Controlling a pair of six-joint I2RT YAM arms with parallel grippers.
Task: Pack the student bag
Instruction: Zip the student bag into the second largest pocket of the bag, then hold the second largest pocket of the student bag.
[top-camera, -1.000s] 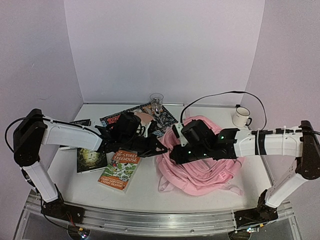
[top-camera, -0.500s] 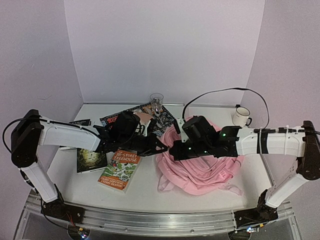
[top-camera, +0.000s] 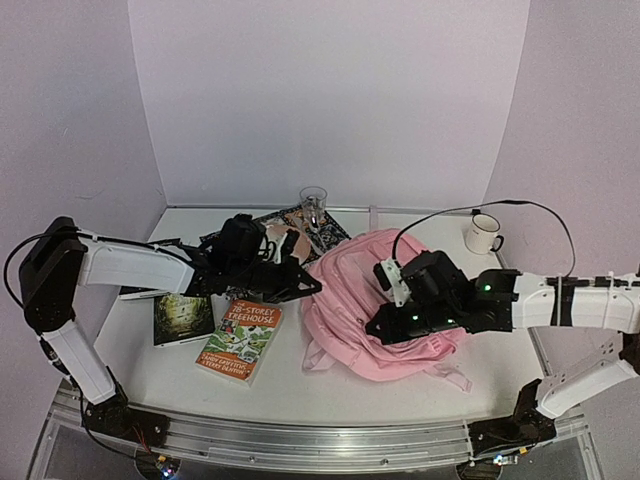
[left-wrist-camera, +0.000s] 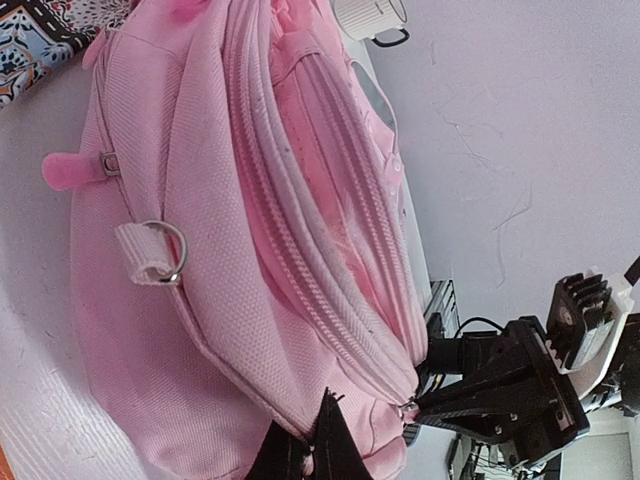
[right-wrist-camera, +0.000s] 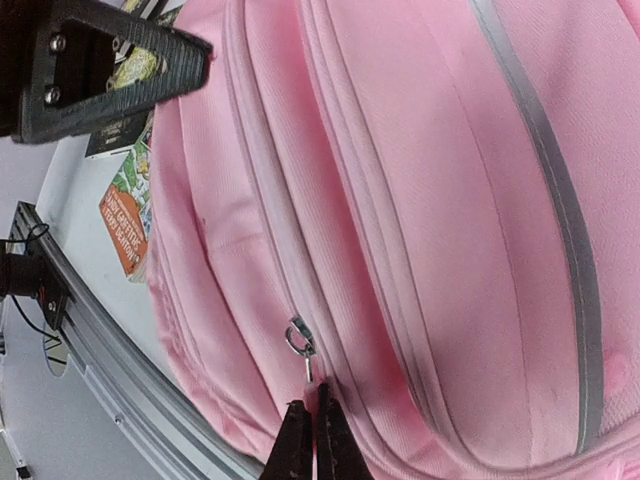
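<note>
The student bag (top-camera: 350, 285) is a pink fabric backpack lying in the middle of the table, its zipped seams facing up. My left gripper (top-camera: 318, 287) is at the bag's left edge, shut on a fold of pink fabric (left-wrist-camera: 312, 455) by a seam. My right gripper (top-camera: 372, 332) is at the bag's near side. It is shut on the pink tab of a metal zipper pull (right-wrist-camera: 300, 340), with the fingers (right-wrist-camera: 297, 440) pinched just below the ring. In the left wrist view the right gripper (left-wrist-camera: 432, 405) touches the slider at the end of a zip line.
An orange book (top-camera: 240, 338) and a dark green book (top-camera: 183, 318) lie left of the bag. Behind them are a patterned book (top-camera: 325, 235) and a drinking glass (top-camera: 313, 200). A white mug (top-camera: 484, 233) stands at the back right. The table's metal front rail (right-wrist-camera: 90, 350) is close below the bag.
My right gripper has closed on the zipper pull and moved right and toward the near edge. The bag has spread out flatter. My left gripper has shifted slightly left, still holding the fabric.
</note>
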